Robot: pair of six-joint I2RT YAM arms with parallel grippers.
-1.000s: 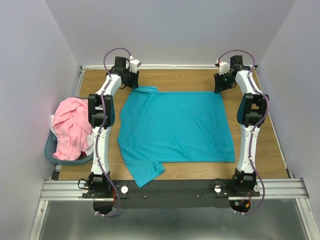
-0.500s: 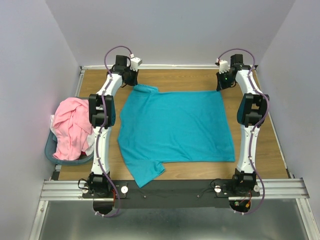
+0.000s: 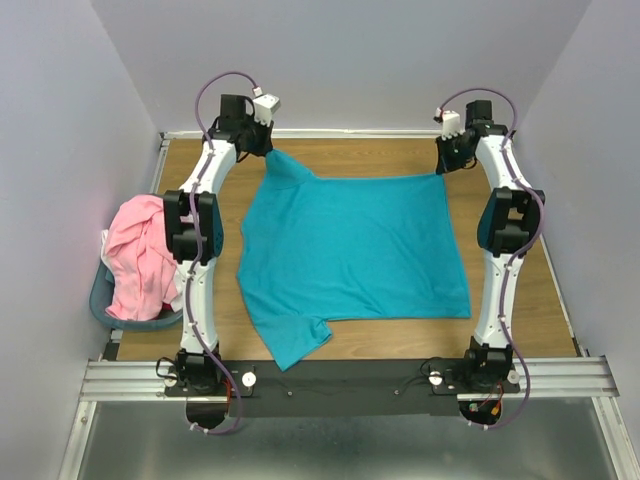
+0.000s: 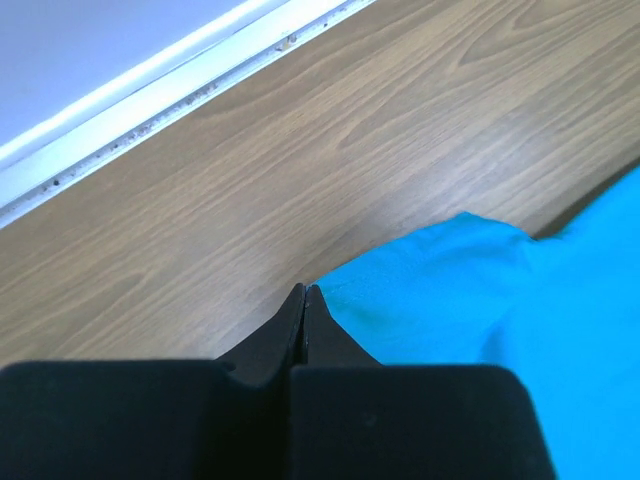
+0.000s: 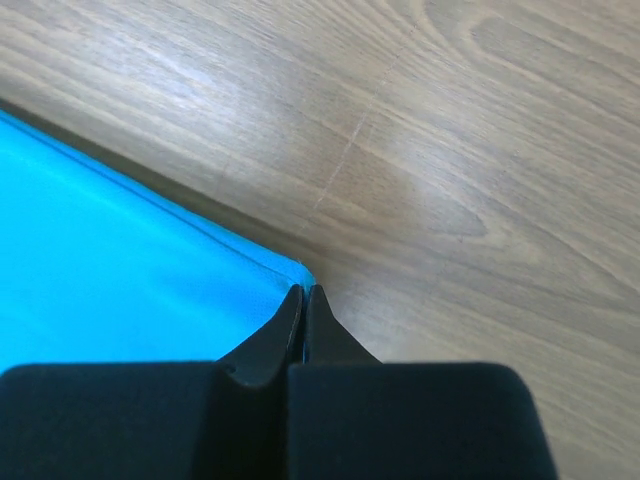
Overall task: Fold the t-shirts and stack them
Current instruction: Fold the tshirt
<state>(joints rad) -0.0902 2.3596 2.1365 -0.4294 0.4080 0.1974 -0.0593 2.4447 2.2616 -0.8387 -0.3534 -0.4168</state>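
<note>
- Where the bench (image 3: 360, 155) ends at its left edge, a basket (image 3: 98, 302) stands on the bench top. The pink shirt (image 3: 135, 250) lies crumpled in it, heaped above the rim and well apart from the other shirt.
- Left gripper (image 4: 304, 295): positioned at the far-left corner of the bench. Jaws fully closed, tips pressed together with no gap. They pinch the far-left corner of the teal shirt (image 3: 355, 250). The overhead view shows that corner drawn up into a peak at the gripper, and the wrist view shows the cloth's edge running into the tips.
- Teal shirt: spread across the middle of the bench between the two arms, mostly flat. One sleeve (image 3: 295, 345) points toward the near edge on the left side. The right side runs along the right arm.
- Right gripper (image 5: 304, 295): positioned near the far-right corner of the bench. Jaws fully closed, tips together. They pinch the far-right corner of the teal shirt, whose hemmed edge ends right at the tips, with bare wood beyond.
</note>
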